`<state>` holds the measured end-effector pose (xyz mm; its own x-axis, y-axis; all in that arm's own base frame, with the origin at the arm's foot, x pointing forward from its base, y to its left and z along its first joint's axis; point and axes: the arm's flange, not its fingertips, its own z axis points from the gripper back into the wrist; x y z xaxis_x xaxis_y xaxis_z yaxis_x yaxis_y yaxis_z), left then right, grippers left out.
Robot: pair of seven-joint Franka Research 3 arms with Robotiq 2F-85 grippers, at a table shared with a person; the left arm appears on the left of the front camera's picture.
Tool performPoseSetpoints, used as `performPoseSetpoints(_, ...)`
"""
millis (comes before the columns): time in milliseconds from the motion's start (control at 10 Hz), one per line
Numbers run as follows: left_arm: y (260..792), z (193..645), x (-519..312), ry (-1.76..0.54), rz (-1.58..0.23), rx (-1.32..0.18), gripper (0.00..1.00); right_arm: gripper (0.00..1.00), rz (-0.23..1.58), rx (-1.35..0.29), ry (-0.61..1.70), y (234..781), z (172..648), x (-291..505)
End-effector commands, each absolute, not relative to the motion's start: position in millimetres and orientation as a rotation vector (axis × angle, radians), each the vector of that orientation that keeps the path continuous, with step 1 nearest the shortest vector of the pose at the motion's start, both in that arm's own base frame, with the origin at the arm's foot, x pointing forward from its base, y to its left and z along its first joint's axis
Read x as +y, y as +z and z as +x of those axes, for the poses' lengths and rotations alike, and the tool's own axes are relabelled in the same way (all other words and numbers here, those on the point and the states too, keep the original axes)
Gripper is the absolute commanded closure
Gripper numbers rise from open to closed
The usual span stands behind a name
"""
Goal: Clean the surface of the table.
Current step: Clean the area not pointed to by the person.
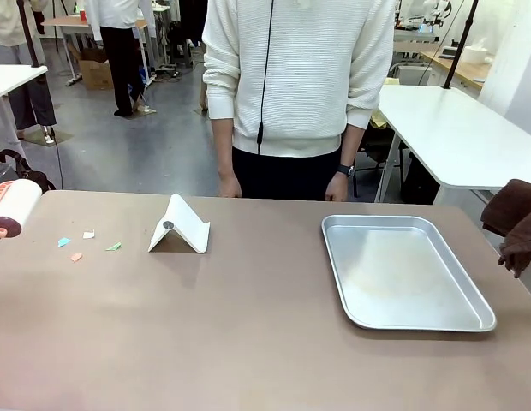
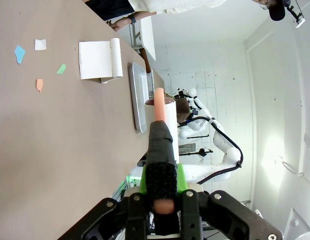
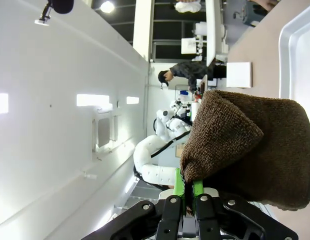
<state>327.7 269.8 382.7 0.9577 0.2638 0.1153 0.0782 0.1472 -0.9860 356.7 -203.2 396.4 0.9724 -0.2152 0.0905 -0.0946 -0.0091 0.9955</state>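
Currently the left hand (image 2: 162, 179) clamps a lint roller (image 2: 163, 114), the right hand (image 3: 187, 186) pinches a brown cloth (image 3: 255, 145); a hasty sweep might flick the paper scraps (image 1: 64, 242) off the counter (image 1: 248, 342).

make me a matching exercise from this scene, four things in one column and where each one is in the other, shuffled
Things:
1. lint roller
2. brown cloth
3. metal tray
4. paper scraps

Places:
A. on the table, right of the white stand
B. clamped in the left end effector
C. on the table, left of the white stand
D. clamped in the right end effector

Pairs: 1-B, 2-D, 3-A, 4-C
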Motion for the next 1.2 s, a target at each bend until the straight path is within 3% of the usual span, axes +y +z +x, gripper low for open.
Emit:
performPoseSetpoints(0,382.7,327.7,269.8,0.136,-1.423,-0.288,0.78,0.93,1.583,-0.246,-0.100,401.8,353.3,-202.1)
performPoseSetpoints(400,409.7,340.7,247.0,0.197,-1.116,-0.391,0.78,0.93,1.583,-0.246,-0.100,401.8,353.3,-202.1)
performPoseSetpoints(1100,379.8,396.2,262.2,0.406,-0.900,-0.365,0.78,0.93,1.583,-0.246,-0.100,401.8,353.3,-202.1)
